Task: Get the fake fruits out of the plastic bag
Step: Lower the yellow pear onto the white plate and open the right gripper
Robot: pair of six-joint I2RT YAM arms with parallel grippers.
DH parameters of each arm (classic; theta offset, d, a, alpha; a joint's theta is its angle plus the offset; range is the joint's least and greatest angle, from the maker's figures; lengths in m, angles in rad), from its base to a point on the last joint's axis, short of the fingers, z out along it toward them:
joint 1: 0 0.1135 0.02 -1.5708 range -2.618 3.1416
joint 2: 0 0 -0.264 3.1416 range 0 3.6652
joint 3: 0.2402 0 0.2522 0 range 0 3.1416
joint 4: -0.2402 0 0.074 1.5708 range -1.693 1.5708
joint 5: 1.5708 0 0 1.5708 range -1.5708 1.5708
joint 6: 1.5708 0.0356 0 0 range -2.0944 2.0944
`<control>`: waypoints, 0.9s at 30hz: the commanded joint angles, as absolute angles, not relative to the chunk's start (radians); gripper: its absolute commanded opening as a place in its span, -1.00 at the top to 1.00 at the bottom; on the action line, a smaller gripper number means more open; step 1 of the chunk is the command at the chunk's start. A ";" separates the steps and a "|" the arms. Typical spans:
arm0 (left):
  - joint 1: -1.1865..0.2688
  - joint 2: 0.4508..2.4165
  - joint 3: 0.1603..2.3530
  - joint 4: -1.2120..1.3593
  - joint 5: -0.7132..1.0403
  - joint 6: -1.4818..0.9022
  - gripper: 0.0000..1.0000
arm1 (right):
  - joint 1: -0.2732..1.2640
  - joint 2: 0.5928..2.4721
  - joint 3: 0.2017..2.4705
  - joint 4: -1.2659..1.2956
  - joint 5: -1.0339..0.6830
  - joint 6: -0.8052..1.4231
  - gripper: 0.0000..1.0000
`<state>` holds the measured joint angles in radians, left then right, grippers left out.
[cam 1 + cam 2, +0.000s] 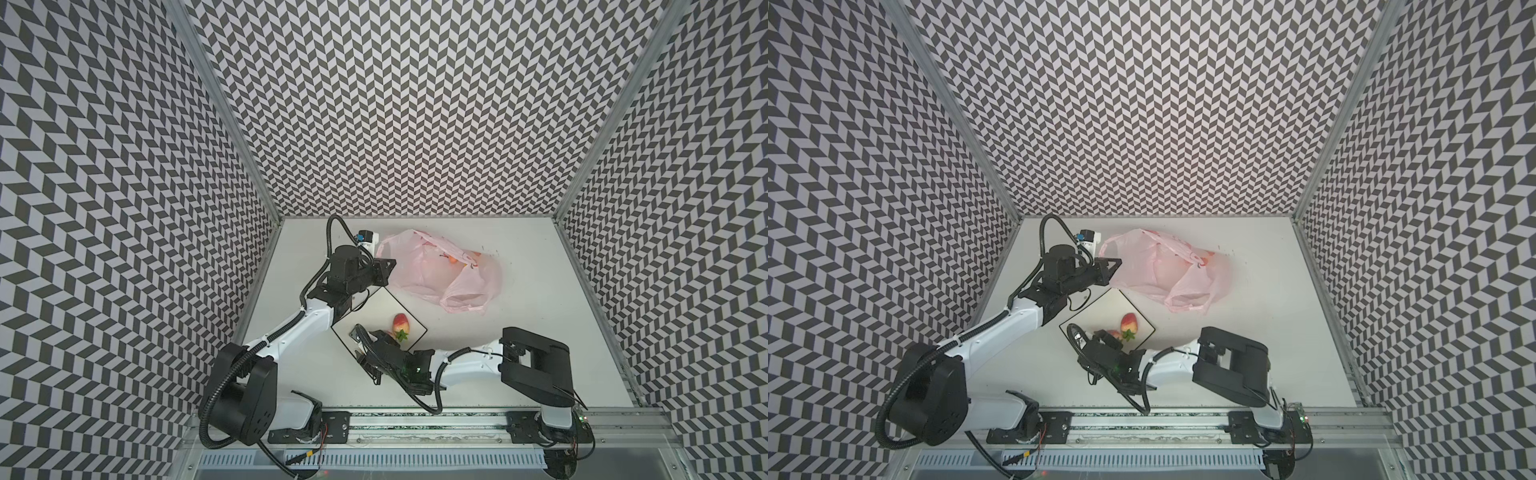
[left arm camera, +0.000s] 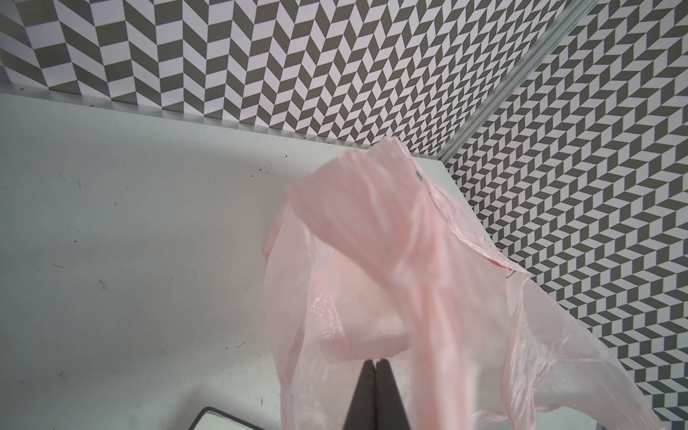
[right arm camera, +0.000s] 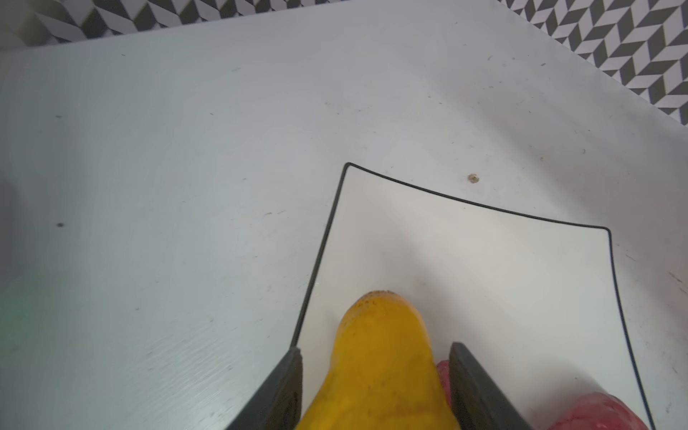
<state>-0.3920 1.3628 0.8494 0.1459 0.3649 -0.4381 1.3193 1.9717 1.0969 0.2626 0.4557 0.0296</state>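
Over the plate (image 3: 484, 260), right gripper (image 3: 376, 357) grips a yellow fruit (image 3: 379, 335) for drop-off by the strawberry (image 1: 401, 323); left gripper (image 2: 376, 366) pinches plastic bag (image 2: 372, 242) rim to prop it open.

The left arm stretched from its near-left base toward the far side of the table, wrist bent so the left gripper (image 1: 387, 270) pointed to the right, its jaws pressed together on a fold of the plastic bag (image 2: 372, 260). The right arm lay folded low, forearm reaching leftward. The right gripper (image 3: 372, 350) angled downward, jaws partway apart and clasping a yellow fruit (image 3: 379, 372).
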 commanded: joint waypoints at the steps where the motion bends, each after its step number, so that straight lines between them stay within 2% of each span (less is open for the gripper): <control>1: -0.384 1.358 0.860 0.143 0.374 -0.423 1.00 | 1.322 2.008 1.121 0.286 0.545 0.024 0.02; 11: -0.384 1.350 0.856 0.133 0.377 -0.419 1.00 | 1.322 1.992 1.087 0.325 0.539 0.014 -0.49; 14: -0.385 1.350 0.857 0.133 0.379 -0.419 1.00 | 1.322 1.966 1.067 0.342 0.525 0.009 -0.59; 21: -0.384 1.345 0.861 0.131 0.379 -0.419 1.00 | 1.338 1.833 0.998 0.369 0.463 -0.007 -0.67; 27: -0.385 1.340 0.856 0.132 0.378 -0.414 1.00 | 1.370 1.562 0.879 0.312 0.369 -0.037 -0.56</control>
